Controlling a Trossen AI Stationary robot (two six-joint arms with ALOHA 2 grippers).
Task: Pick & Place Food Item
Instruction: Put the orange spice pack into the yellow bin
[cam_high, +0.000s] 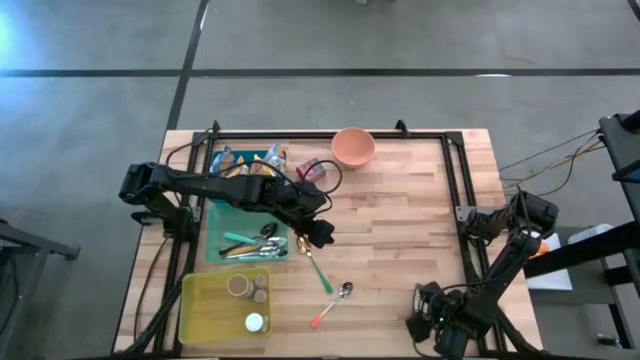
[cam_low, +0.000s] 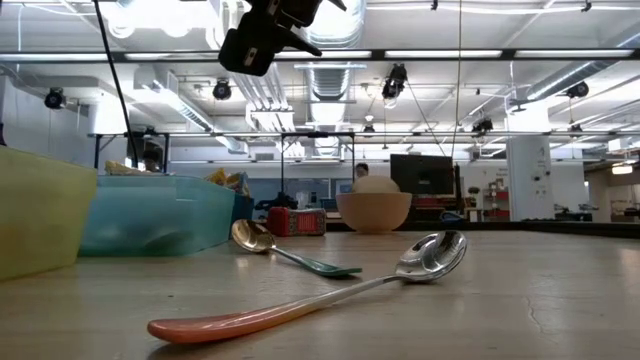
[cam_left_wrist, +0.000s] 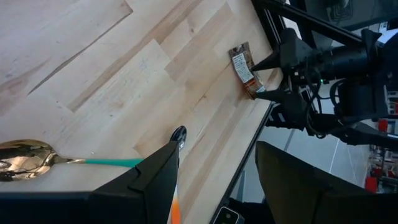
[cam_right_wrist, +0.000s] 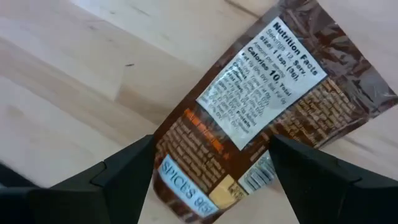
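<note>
Spice packet (cam_right_wrist: 249, 118): brown, lies flat at the worktop (cam_high: 400, 240) edge, about 5 o'clock in the top view.
Right claw (cam_right_wrist: 211, 168): right over the packet, its 2 fingers apart, one on each side, not squeezing it.
Left claw (cam_high: 322, 234): up in the air near the middle of the worktop, fingers apart, holding nothing.
Spoons: green spoon (cam_high: 318, 268) and orange spoon (cam_high: 332, 303) lie below the left claw.
</note>
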